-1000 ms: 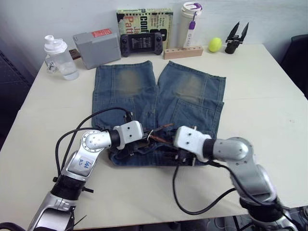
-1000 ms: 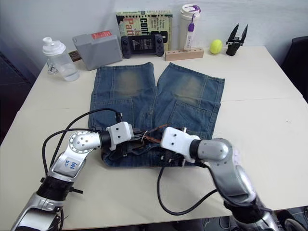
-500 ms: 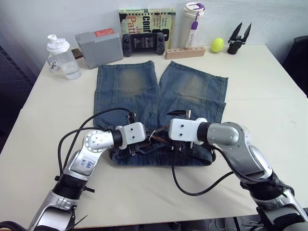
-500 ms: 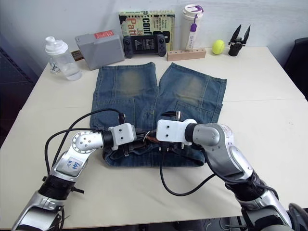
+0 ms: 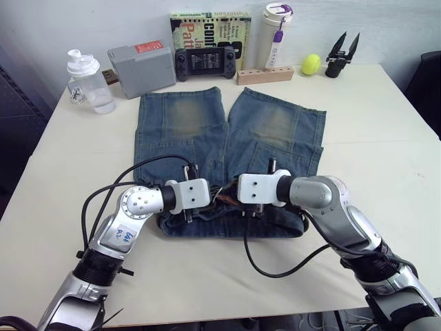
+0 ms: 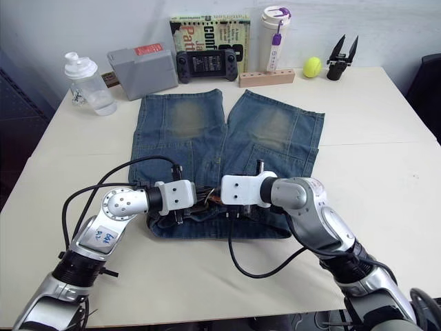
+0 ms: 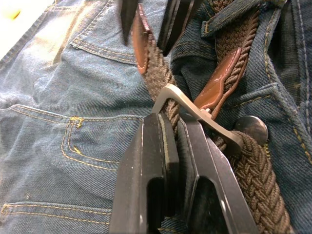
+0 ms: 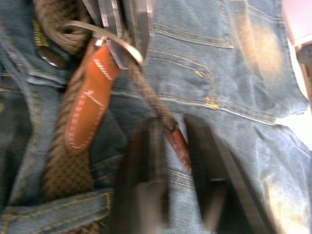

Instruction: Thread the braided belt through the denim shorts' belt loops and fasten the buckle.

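1. My left gripper (image 7: 168,134) is clamped on the braided belt (image 7: 156,73) just behind the buckle (image 7: 195,114), at the denim shorts (image 5: 227,138) waistband.
2. My right gripper (image 8: 168,131) straddles the leather tip, fingers closing.
3. I'd pinch the tip squarely, then pull straight through the frame.
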Tool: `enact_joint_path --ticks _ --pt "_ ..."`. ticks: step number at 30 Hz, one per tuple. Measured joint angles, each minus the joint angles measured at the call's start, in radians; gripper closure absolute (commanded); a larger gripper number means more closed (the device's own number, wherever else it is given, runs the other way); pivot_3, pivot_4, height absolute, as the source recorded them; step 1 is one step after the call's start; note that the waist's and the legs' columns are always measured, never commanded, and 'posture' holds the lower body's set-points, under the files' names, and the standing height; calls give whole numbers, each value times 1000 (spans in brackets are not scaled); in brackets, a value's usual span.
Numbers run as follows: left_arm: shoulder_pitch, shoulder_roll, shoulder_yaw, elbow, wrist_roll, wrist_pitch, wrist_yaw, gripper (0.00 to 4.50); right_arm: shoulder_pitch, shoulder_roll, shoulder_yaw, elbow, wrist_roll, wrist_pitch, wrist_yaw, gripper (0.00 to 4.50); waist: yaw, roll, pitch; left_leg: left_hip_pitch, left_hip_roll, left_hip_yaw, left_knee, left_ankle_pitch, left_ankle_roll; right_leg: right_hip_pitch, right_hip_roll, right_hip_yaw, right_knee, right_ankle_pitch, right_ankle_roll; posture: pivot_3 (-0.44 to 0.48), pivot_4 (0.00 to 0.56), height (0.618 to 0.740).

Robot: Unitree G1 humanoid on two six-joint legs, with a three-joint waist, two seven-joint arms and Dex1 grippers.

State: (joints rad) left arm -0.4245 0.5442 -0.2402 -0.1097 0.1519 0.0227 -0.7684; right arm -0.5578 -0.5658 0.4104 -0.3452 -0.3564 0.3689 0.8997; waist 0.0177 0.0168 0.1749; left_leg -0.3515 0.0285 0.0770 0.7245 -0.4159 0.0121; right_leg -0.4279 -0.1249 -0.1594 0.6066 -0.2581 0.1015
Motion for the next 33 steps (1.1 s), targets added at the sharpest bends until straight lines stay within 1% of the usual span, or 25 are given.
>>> enact_joint_path --ticks 4,5,6,8,9,10,14,17,20,22,23,25,26,27,28,31,32,33 --pt "0 0 3 0 -3 -3 3 4500 9 0 0 0 -1 0 -6 4471 0 0 0 0 0 0 0 0 0 0 0 0 0 0 0 0 150 726" --pt "1 -2 5 1 -10 -3 4 3628 13 0 0 -1 0 0 -9 4500 0 0 0 0 0 0 0 0 0 0 0 0 0 0 0 0 150 726" --pt "2 -5 11 1 -16 -2 7 3379 15 0 0 -1 0 0 -10 4500 0 0 0 0 0 0 0 0 0 0 0 0 0 0 0 0 150 726" --pt "11 -15 39 -3 -52 14 4 2542 18 2 0 -1 0 0 -11 4500 0 0 0 0 0 0 0 0 0 0 0 0 0 0 0 0 150 726" --pt "20 -16 53 -9 -74 27 2 2233 20 6 0 -1 1 0 -12 4500 -1 0 0 0 0 0 0 0 0 0 0 0 0 0 0 0 150 726" --pt "32 -16 70 -21 -96 45 -1 1680 23 9 0 -2 1 1 -13 4500 -2 0 0 0 0 0 0 0 0 0 0 0 0 0 0 0 150 726" --pt "95 3 165 -99 -234 170 -37 81 33 16 0 -3 -1 7 -23 4500 -8 0 0 0 1 0 0 0 0 0 0 0 0 0 0 0 150 726" --pt "147 22 238 -163 -368 284 -75 81 45 23 0 -6 -3 23 -40 4500 -8 0 0 -1 1 -1 0 0 0 0 0 0 0 0 0 0 150 726" --pt "192 46 354 -205 -521 406 -87 81 72 24 0 -17 -8 31 -59 4500 -9 0 0 -1 1 -1 0 0 0 0 0 0 0 0 0 0 150 726" --pt "215 62 409 -207 -581 454 -90 636 82 23 -2 -31 -9 40 -68 4500 -9 0 0 -1 1 -1 0 0 0 0 0 0 -1 0 0 0 150 726" --pt "231 65 427 -207 -608 469 -95 999 91 23 -5 -42 -10 47 -73 4500 -8 0 0 0 1 -1 0 0 0 0 0 0 0 0 0 0 150 726" --pt "252 64 436 -207 -646 491 -103 1766 100 23 -7 -49 -11 51 -81 4500 -6 0 0 -1 1 -1 0 0 0 0 0 0 -1 0 0 0 150 726" --pt "263 64 437 -207 -668 500 -110 2291 106 22 -7 -55 -12 54 -84 4500 -6 0 0 -1 1 -1 0 0 0 0 0 0 -1 0 0 0 150 726" --pt "266 64 437 -207 -672 502 -112 2415 108 22 -7 -57 -12 56 -85 4500 -6 0 0 -1 1 -1 0 0 0 0 0 0 -1 0 0 0 150 726" --pt "276 64 437 -206 -681 503 -116 2707 116 20 -9 -67 -12 61 -87 4500 -6 0 0 -1 1 -1 0 0 0 0 0 0 -1 0 0 0 150 726" --pt "282 66 430 -197 -678 498 -119 4051 131 18 -21 -85 -13 71 -90 4500 -6 0 0 -1 1 -1 -1 0 0 0 0 0 -1 0 0 0 150 726" --pt "282 68 426 -194 -675 498 -119 4373 133 18 -23 -86 -14 72 -91 4500 -6 0 0 -1 1 -1 0 0 0 0 0 0 -1 0 0 0 150 726" --pt "282 68 425 -193 -675 498 -119 4447 133 18 -23 -86 -14 72 -91 4500 -6 0 0 0 1 -1 -1 0 0 0 0 0 -1 0 0 0 150 726"
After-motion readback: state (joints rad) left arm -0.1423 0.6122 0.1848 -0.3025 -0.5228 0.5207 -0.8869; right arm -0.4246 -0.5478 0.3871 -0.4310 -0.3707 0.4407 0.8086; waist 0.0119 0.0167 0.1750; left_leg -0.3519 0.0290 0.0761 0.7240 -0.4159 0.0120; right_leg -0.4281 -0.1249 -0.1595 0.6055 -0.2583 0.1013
